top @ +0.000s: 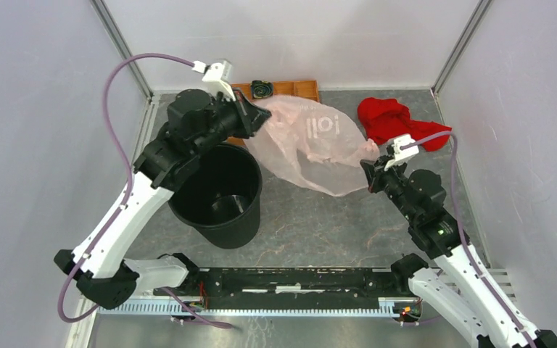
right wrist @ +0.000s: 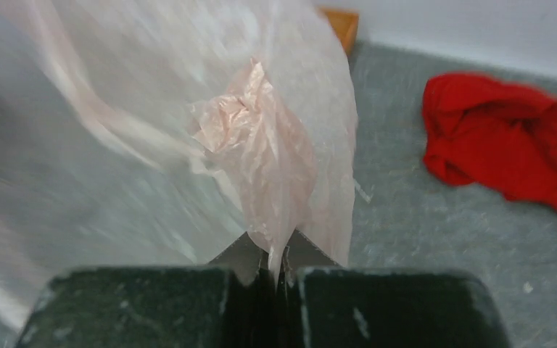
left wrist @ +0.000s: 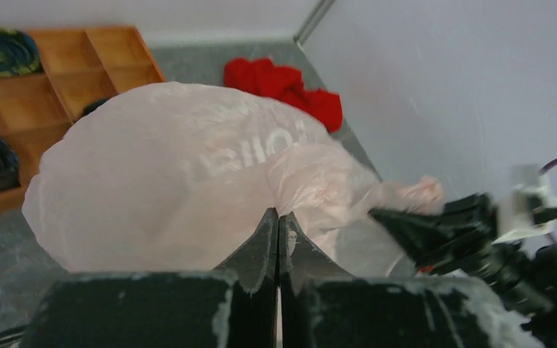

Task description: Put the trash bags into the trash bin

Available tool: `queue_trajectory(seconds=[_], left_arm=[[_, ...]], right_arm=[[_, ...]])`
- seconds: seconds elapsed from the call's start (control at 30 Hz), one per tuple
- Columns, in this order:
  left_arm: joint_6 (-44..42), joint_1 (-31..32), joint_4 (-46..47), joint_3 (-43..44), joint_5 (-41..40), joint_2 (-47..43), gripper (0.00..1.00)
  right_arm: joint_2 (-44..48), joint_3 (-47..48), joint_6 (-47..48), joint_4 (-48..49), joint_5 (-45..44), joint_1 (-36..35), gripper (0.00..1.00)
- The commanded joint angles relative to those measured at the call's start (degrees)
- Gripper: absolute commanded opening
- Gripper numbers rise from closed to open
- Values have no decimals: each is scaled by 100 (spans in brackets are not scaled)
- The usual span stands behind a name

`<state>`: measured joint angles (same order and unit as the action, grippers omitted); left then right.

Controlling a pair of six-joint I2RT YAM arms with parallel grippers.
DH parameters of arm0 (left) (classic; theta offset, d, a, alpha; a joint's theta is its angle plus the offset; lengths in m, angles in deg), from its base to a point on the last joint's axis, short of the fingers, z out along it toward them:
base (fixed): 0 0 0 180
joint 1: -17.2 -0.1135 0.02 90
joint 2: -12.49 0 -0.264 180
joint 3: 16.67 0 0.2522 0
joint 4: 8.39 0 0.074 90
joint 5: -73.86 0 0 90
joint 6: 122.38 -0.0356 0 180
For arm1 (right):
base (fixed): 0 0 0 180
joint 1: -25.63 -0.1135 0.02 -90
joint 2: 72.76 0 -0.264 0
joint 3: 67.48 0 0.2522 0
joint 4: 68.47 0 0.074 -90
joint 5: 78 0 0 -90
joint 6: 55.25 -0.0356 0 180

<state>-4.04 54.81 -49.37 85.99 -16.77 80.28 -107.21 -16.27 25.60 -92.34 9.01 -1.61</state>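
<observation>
The trash bag (top: 312,145) is held spread between the two arms over the far middle of the worktop (top: 319,225). It lies wholly outside the trash bin (top: 228,233) and just past the bin's far right rim.

The left fingers (left wrist: 261,246) are pressed shut. The film is seen puckered into folds exactly at their tips, so the bag's left end is pinched there, and from that point the bag billows away as a broad, pale pink dome. The right fingers (right wrist: 243,261) are likewise closed on the bag. A crumpled wad of pink film rises straight out of the seam between them, with the smoother sheet spread behind it and to the left. In the top view this grip is placed at the bag's near right corner, opposite the left grip at its far left end. Whether the sagging lower edge touches the worktop cannot be told.

The bin is stood upright, mouth open, at the near left beneath the left arm. A red cloth (top: 395,119) is seen at the far right, just beyond the bag. An orange tray (top: 301,88) is partly covered by the bag at the back.
</observation>
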Motion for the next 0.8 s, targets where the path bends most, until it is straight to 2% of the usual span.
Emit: queue_trajectory(seconds=[0.0, 0.07, 0.17, 0.37, 0.57, 0.63, 0.67, 0.77], left_arm=[[-89, -5, 350, 162, 1040, -161, 2], [177, 12, 628, 190, 1478, 31, 2], [536, 137, 1001, 107, 1671, 275, 2], [673, 520, 942, 331, 1429, 854, 2], [686, 979, 826, 548, 1358, 1277, 2], [671, 1098, 763, 607, 1286, 1396, 2], [684, 1114, 721, 622, 1258, 1441, 2], [704, 1125, 646, 674, 1208, 1576, 2]], right_arm=[[2, 1148, 524, 213, -130, 9, 1], [-15, 1147, 559, 209, 1, 10, 1], [50, 964, 530, 260, 280, 8, 1], [-378, 1346, 433, 285, 1073, 11, 5], [-910, 1281, -61, 944, 2194, 11, 9], [-1023, 1194, -218, 1230, 2527, 9, 16], [-1060, 1121, -281, 1389, 2732, 10, 25], [-1051, 820, -582, 1874, 3103, 9, 38]])
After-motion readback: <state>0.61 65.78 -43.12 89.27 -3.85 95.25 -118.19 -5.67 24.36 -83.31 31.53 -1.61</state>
